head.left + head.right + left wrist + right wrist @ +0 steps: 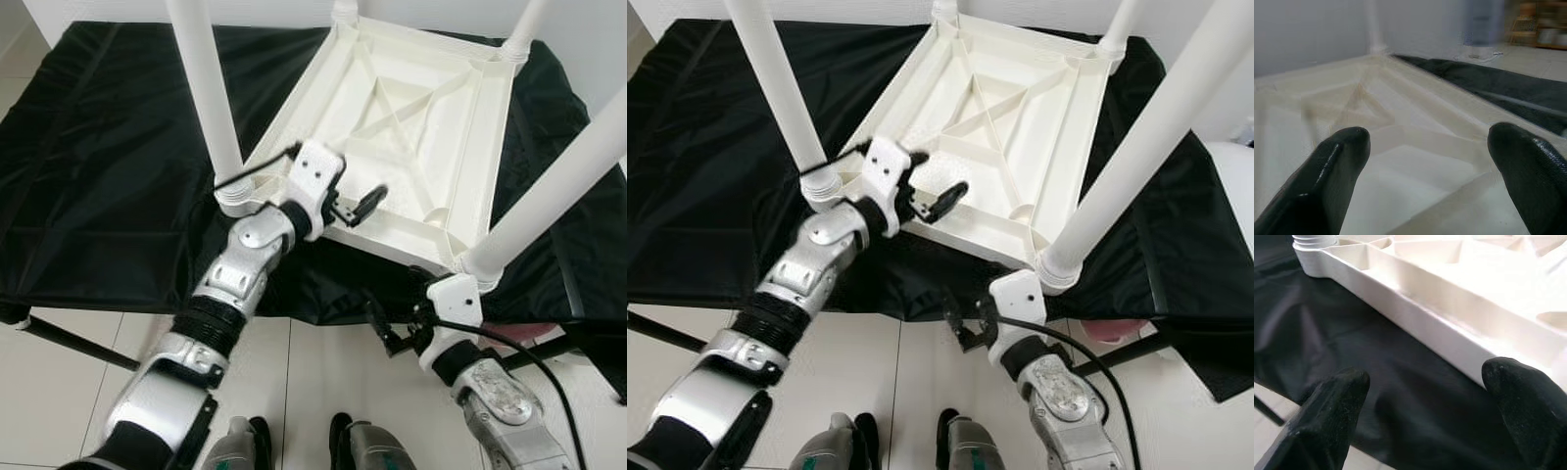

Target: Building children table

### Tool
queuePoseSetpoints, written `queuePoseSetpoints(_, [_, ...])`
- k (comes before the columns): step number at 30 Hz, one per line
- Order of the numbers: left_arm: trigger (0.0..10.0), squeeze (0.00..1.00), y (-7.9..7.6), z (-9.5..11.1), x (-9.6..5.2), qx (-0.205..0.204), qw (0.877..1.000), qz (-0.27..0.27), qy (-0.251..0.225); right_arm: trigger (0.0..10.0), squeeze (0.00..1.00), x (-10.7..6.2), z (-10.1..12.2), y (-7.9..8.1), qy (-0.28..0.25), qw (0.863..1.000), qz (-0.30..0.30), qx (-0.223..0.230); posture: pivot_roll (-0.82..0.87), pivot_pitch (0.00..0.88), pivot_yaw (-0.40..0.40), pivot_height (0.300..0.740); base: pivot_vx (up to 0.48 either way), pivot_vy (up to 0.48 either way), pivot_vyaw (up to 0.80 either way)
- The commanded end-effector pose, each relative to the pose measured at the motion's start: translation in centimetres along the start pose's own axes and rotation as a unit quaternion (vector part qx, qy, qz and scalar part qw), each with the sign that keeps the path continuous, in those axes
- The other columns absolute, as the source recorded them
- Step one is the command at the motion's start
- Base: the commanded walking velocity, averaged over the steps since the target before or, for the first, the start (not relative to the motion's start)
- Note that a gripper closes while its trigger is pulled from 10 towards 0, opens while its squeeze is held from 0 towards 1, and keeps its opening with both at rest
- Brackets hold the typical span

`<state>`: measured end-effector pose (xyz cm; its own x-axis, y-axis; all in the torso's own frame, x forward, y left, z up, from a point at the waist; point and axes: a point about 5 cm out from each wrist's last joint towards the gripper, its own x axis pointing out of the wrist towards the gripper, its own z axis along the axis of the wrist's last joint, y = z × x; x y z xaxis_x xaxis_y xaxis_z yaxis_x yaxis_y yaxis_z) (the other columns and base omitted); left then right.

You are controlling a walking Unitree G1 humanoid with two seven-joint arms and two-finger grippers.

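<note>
A white plastic children's table (411, 117) lies upside down on a black cloth (108, 176), and its ribbed underside faces up. Its white legs stand upward, among them the near-left leg (208, 98) and the near-right leg (558, 186). My left gripper (353, 208) is open over the table's near rim, beside the near-left leg socket. In the left wrist view its fingertips (1332, 166) hover above the ribbed underside (1400, 161). My right gripper (397, 328) is open and low, just off the cloth's front edge below the near-right corner. It faces the white rim (1425, 308).
The black cloth drapes over a low stand with a dark bar (69, 343) at the lower left. Pale floor tiles (313, 382) and my feet (343, 441) lie below. A pinkish object (1112, 328) peeks out under the cloth on the right. A white wall stands behind.
</note>
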<state>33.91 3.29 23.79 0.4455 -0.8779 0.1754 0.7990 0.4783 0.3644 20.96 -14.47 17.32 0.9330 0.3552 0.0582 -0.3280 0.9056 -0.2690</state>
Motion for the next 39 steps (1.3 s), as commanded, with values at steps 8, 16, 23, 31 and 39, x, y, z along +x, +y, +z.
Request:
queuePoseSetpoints(8, [10.0,0.0,-1.5,0.0,-0.3,0.128,0.971,-0.178,0.093,10.0,0.0,-2.4,-1.2,-0.1,0.037,0.999,-0.003,0.019,-0.13,0.157,0.019,0.74,0.0,0.0,0.0])
queuePoseSetpoints(16, [10.0,0.0,-1.3,-1.6,2.9,0.177,0.941,-0.228,0.178,10.0,0.0,-3.9,-3.4,-0.6,0.075,0.988,-0.12,0.062,-0.14,0.151,0.045,0.74,0.0,0.0,0.0])
queuePoseSetpoints(23, [1.7,0.0,-1.8,-2.7,3.4,0.185,0.92,-0.266,0.222,10.0,0.0,-4.0,-3.3,-0.9,0.071,0.985,-0.142,0.065,-0.15,0.161,0.069,0.74,0.0,0.0,0.0])
queuePoseSetpoints(31, [0.0,0.0,-2.1,-4.9,3.9,0.151,0.914,-0.258,0.274,10.0,0.0,-4.3,-3.4,-0.8,0.071,0.983,-0.155,0.069,-0.15,0.179,0.071,0.74,0.0,0.0,0.0])
queuePoseSetpoints(39, [0.0,0.0,-2.2,-5.3,3.8,0.17,0.903,-0.265,0.291,10.0,0.0,-4.0,-3.1,-0.8,0.063,0.984,-0.153,0.07,-0.15,0.186,0.07,0.74,0.0,0.0,0.0])
